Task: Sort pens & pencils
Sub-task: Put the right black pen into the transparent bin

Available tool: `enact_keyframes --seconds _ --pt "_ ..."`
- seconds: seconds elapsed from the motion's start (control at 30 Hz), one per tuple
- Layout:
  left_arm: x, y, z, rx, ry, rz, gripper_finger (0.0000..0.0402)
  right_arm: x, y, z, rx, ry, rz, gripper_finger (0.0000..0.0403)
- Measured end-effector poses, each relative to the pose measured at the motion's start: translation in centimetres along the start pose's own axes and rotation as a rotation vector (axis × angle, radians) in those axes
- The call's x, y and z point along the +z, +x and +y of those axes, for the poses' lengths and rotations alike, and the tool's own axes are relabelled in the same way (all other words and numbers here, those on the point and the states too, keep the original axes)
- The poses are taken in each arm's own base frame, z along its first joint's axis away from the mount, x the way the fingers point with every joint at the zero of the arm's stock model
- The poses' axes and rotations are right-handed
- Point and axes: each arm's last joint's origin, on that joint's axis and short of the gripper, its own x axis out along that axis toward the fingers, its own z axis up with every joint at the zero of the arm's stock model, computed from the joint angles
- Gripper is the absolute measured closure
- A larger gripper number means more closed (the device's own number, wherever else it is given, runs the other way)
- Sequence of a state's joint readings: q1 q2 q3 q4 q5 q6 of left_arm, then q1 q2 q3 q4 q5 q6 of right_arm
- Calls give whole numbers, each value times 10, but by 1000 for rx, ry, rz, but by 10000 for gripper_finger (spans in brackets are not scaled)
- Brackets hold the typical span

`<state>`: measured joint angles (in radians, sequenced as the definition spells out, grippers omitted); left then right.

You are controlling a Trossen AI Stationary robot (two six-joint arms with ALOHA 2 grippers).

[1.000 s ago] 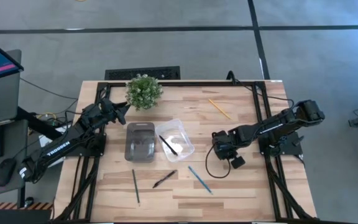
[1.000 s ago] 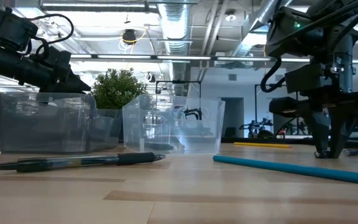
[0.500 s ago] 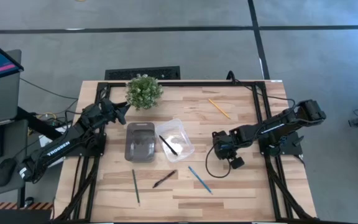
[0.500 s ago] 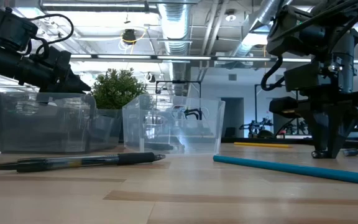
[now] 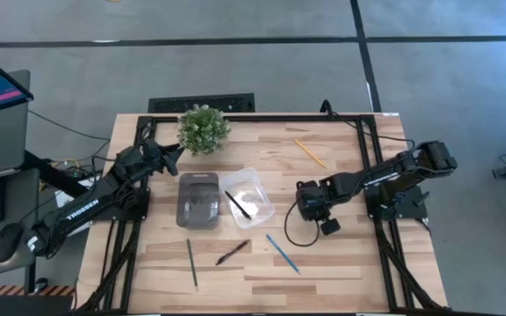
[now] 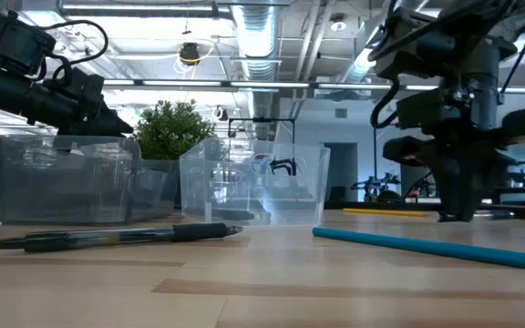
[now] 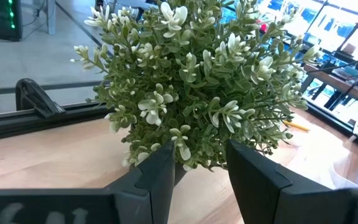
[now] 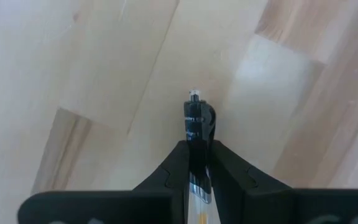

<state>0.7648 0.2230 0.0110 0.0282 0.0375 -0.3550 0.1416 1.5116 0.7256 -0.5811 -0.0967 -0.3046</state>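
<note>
My right gripper (image 5: 310, 202) points down at the table right of the boxes, shut on a black pen (image 8: 194, 121). Another pen (image 5: 238, 204) lies in the clear box (image 5: 257, 183), next to a grey box (image 5: 198, 200). Toward the near edge lie a green pencil (image 5: 191, 262), a black pen (image 5: 232, 253) and a blue pencil (image 5: 282, 253). A yellow pencil (image 5: 310, 152) lies at the far right. My left gripper (image 5: 176, 151) waits open beside the plant (image 7: 197, 81). My right gripper pinches the black pen's barrel (image 8: 194, 135) between its two fingers (image 8: 225, 158), coming from above and pointing steeply down. The pen's writing tip (image 8: 194, 98) sticks out past the fingertips. Whether the pen is clear of the table, I cannot tell.
A potted plant (image 5: 204, 128) stands at the far left of the table, right in front of my left gripper. Dark frame rails (image 5: 262, 117) run along the table's edges. Bare wood (image 5: 341, 263) lies between the blue pencil and the right edge.
My right gripper has shifted a little toward the table's left, toward the clear box. In the low view its fingers have drawn closer together.
</note>
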Motion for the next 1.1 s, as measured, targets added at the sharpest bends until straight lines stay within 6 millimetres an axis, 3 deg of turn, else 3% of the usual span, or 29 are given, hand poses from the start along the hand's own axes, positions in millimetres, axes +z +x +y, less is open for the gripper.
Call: enact_keyframes --seconds 0.27,0.7,1.1 --pt "0 0 0 0 0 0 267 12 -16 -12 -66 48 -13 337" --pt "0 0 0 -1 -6 1 267 41 -64 -47 -162 133 -129 336" --pt "0 0 0 -2 -6 0 267 74 -118 -78 -290 200 -426 335"
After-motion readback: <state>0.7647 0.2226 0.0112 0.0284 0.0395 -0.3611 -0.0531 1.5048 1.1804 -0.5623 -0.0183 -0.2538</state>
